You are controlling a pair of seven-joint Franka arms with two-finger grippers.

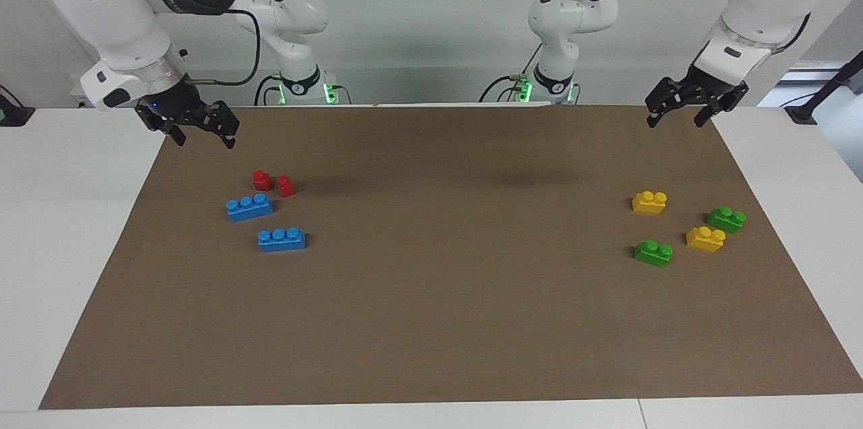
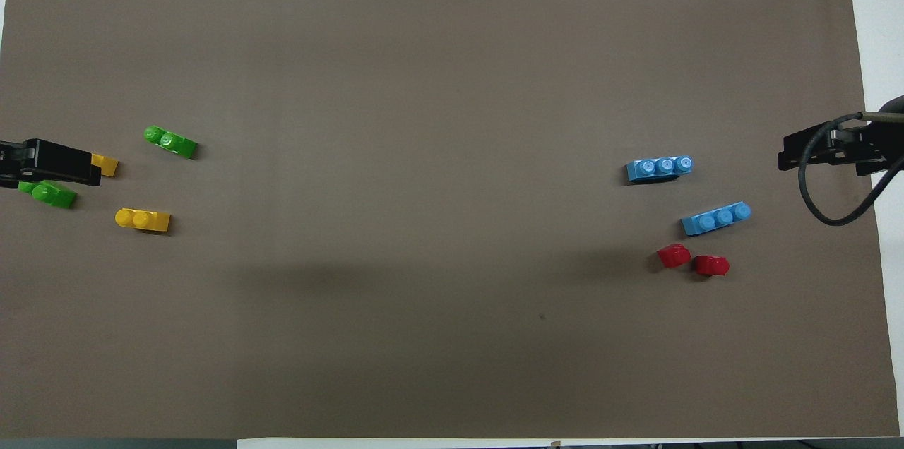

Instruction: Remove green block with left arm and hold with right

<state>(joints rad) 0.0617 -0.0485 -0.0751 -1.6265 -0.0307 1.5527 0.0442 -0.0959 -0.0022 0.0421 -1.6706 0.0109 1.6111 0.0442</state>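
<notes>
Two bright green two-stud bricks lie on the brown mat at the left arm's end. One (image 1: 653, 253) (image 2: 170, 142) is farther from the robots. The other (image 1: 726, 219) (image 2: 49, 193) is nearer the mat's end. I cannot tell which one the task means. My left gripper (image 1: 676, 120) (image 2: 42, 161) hangs open and empty in the air over the left arm's end of the mat, apart from every brick. My right gripper (image 1: 203, 139) (image 2: 812, 152) hangs open and empty over the right arm's end of the mat.
Two yellow two-stud bricks (image 1: 650, 202) (image 1: 705, 239) lie among the green ones; the left gripper partly covers one in the overhead view (image 2: 106, 165). Two blue three-stud bricks (image 1: 249, 207) (image 1: 282, 239) and two small red pieces (image 1: 262, 179) (image 1: 286, 186) lie at the right arm's end.
</notes>
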